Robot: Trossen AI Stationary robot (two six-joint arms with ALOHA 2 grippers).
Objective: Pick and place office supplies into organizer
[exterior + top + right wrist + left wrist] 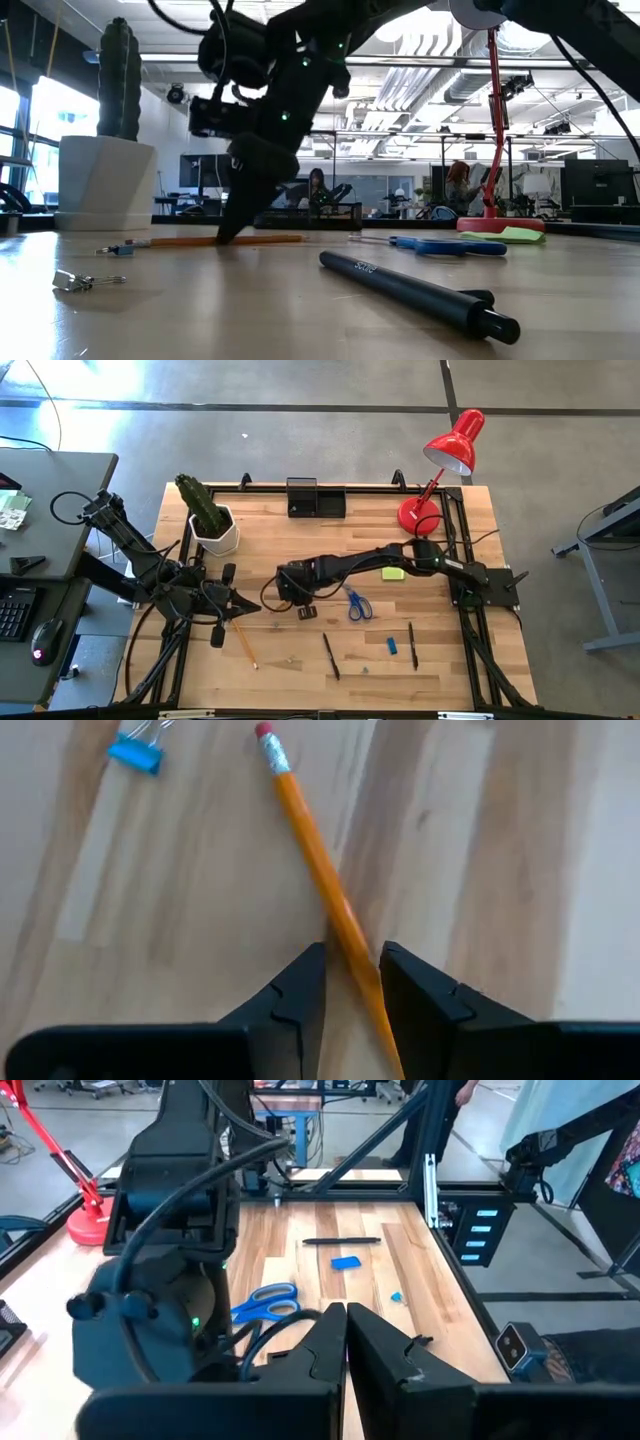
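1. Pen [415,290] lies nearest the low camera, flat on the surface [270,540], untouched.
2. Right gripper [352,952] is down at the surface just behind that pen. Its jaws stand apart and straddle a pencil [310,850] partway along the shaft. They are not clamped on it, and the pencil lies flat on the wood.
3. A blue binder clip [135,753] sits near the pencil's eraser end, apart from it.
4. Left gripper [346,1312] waits at the left side of the surface, jaws together, holding nothing.
5. Organizer [330,510] stands at the back edge of the surface, well apart from the pencil. I cannot tell what is inside it.
6. Loose on the surface: scissors [357,603], sticky pad [393,573], eraser [392,646] and a second pen [412,645].
7. Step in hand, as I judge it: the pick of the pencil, with the jaws aligned on it but no grip made.
8. Next move calls for:
   - closing the jaws squarely across the shaft, since it is thin and round and may roll out;
   - lifting clear of the surface;
   - carrying the pencil back to the organizer;
   - tipping it towards upright so it drops into a compartment.
9. Progress: early, with most supplies still out on the surface.
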